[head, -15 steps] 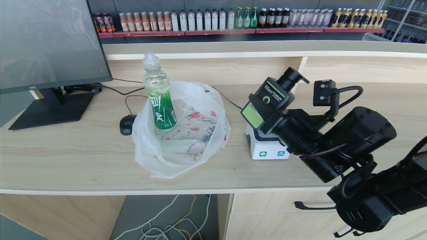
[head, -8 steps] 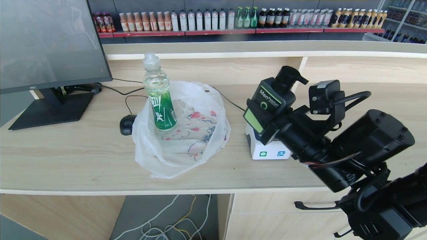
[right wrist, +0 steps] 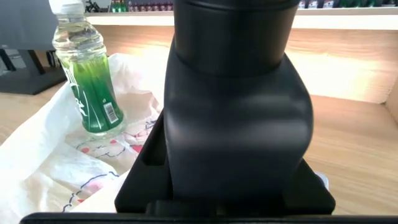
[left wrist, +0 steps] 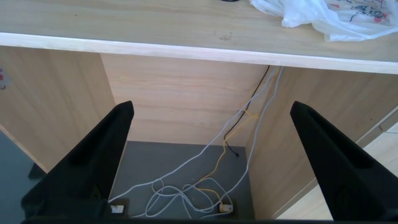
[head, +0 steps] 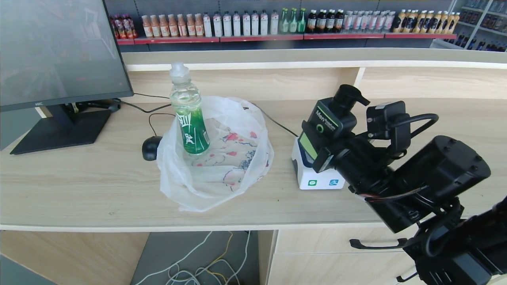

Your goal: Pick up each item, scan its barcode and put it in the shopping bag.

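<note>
1. The right gripper [head: 330, 149] is clamped on a black pump bottle [head: 326, 118]. Its fingers are mostly hidden behind the bottle and the wrist hardware, so the exact grip is hard to make out.
2. In the right wrist view the pump bottle [right wrist: 236, 118] blocks most of the picture, and no label or barcode can be read on it there.
3. The bottle hangs tilted just above the white scanner [head: 317, 180], covering the scanner's top. Whether a barcode faces the scanner cannot be told.
4. The pump bottle is matte black with a squared body, a pale green front panel and a black pump head pointing up and back.
5. The left gripper [left wrist: 211, 109] sits in front of the counter [head: 79, 186], a little above its top, with its two black fingers [left wrist: 93, 162] spread wide and nothing between them.
6. A green drink bottle [head: 188, 114], clear with a pale cap and green label, stands upright in the shopping bag [head: 237, 174], a translucent white bag with red and blue print.
7. The mouse [head: 150, 147] is partly hidden behind the bag, and the monitor [head: 59, 47] is cut off at the picture's edge.
</note>
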Available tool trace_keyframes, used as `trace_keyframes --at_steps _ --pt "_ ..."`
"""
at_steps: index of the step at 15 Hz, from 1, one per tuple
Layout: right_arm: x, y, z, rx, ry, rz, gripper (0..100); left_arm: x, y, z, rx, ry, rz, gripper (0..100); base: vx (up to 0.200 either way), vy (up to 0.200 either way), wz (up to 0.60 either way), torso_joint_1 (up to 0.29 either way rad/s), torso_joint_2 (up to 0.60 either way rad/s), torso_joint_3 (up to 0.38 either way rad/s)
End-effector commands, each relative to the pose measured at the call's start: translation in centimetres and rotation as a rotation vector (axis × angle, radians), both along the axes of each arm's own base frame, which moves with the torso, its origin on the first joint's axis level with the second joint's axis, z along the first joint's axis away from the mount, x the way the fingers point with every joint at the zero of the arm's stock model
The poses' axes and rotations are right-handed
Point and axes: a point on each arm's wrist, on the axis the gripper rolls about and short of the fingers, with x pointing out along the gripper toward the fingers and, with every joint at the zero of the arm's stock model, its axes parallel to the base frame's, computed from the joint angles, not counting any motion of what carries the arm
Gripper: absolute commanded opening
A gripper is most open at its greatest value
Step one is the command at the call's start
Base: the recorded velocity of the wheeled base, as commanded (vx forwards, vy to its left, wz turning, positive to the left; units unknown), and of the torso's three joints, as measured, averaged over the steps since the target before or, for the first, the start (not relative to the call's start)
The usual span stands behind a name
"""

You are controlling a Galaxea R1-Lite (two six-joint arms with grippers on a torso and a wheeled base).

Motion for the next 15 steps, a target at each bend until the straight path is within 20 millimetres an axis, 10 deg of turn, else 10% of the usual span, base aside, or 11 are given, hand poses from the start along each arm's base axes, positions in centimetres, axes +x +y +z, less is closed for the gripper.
trace_keyframes --at_steps 1,6,15 --pt "0.19 -0.07 -0.16 -0.004 0.003 -0.007 0 0.00 0.00 0.00 0.001 0.000 0.000 100 0.000 0.000 0.00 0.000 0.00 0.000" --pt "0.28 0.05 -0.40 -0.016 0.005 -0.009 0 0.00 0.00 0.00 0.003 0.000 0.000 100 0.000 0.000 0.00 0.000 0.00 0.000" --pt "0.80 -0.35 -0.42 -0.015 0.004 -0.031 0 0.00 0.00 0.00 0.000 0.000 0.002 100 0.000 0.200 0.00 0.003 0.00 0.002"
